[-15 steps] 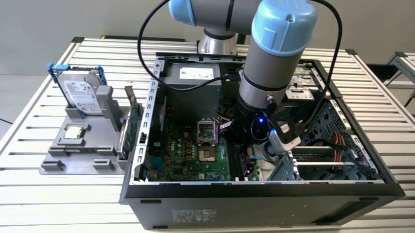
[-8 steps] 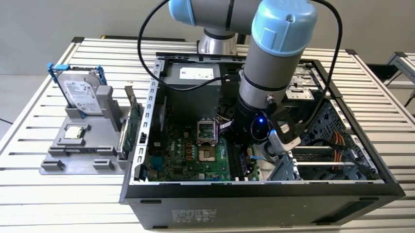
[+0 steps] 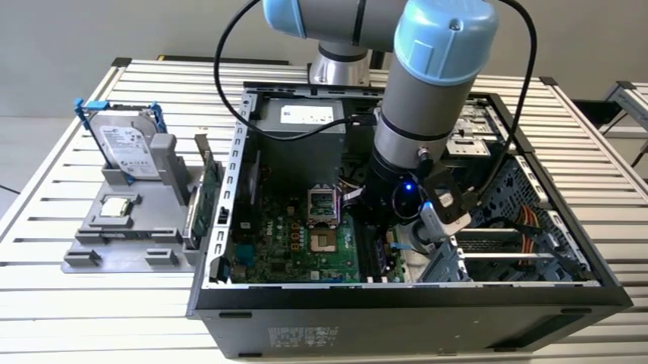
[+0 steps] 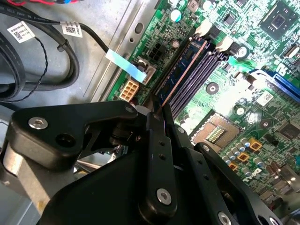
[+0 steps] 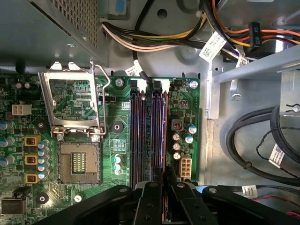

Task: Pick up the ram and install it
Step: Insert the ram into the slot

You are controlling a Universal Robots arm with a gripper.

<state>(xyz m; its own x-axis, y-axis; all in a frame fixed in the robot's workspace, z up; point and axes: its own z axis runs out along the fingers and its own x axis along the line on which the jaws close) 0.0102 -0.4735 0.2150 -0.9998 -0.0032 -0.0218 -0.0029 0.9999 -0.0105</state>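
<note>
Arm reaches down into the open case, gripper low over the slots near the case's front wall. Ram stands in one slot; the gripper's fingers close on its edge. Open socket lever frame rises just beside the slots on one side. Capacitors and a white connector crowd the other side, then the board edge, bare case floor and black cables. Wire bundle crosses past the slots' far end. Table: drive upright in its holder, outside the case's wall at the exterior view's left.
</note>
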